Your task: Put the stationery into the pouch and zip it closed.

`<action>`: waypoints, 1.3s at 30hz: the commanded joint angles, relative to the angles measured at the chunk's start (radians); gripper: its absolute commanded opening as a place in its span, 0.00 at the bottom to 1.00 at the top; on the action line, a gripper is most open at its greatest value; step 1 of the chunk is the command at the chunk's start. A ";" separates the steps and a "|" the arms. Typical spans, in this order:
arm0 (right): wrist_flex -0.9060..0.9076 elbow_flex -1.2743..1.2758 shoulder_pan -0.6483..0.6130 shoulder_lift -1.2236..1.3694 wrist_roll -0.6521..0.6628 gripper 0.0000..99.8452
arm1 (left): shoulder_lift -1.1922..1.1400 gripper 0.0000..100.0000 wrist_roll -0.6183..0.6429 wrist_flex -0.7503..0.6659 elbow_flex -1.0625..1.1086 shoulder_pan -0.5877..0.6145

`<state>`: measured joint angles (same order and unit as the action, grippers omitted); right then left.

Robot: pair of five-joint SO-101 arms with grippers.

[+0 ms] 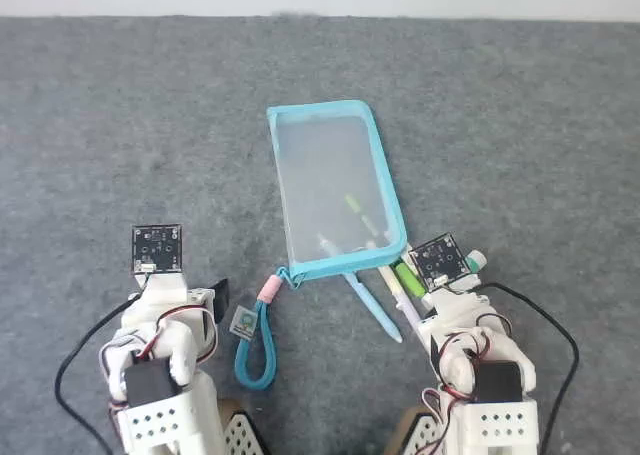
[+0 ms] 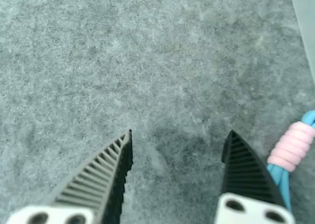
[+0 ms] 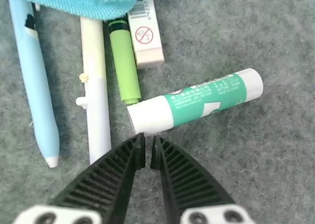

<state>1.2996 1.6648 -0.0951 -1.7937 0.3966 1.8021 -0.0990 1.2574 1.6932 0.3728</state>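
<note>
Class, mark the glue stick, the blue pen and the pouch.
glue stick [image 3: 206, 98]: right wrist view, green label.
blue pen [image 3: 37, 91]: right wrist view, mid-barrel.
pouch [image 1: 320, 160]: high view, bare translucent face.

My left arm [image 1: 185, 350] and right arm [image 1: 465, 335] are white plastic with black motor blocks, each trailing a looping black cable [image 1: 575, 355]. My left hand [image 2: 180, 132] and right hand [image 3: 147, 137] carry black ribbed fingers [image 2: 106, 177] on white mounts with screw holes.

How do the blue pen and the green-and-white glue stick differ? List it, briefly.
The blue pen is long and slim; the glue stick is shorter and thicker. One end of the blue pen runs under the pouch edge; the glue stick lies clear of it. The glue stick lies crosswise to the blue pen. Both rest on the grey mat.
</note>
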 commanded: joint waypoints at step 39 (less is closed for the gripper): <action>-0.234 -0.354 -0.166 0.088 -0.094 0.04 | 0.015 0.28 0.009 0.005 -0.007 0.002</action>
<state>1.0894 1.4515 -0.2102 -1.7921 0.3353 1.8021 -0.0990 1.2574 1.6932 0.3728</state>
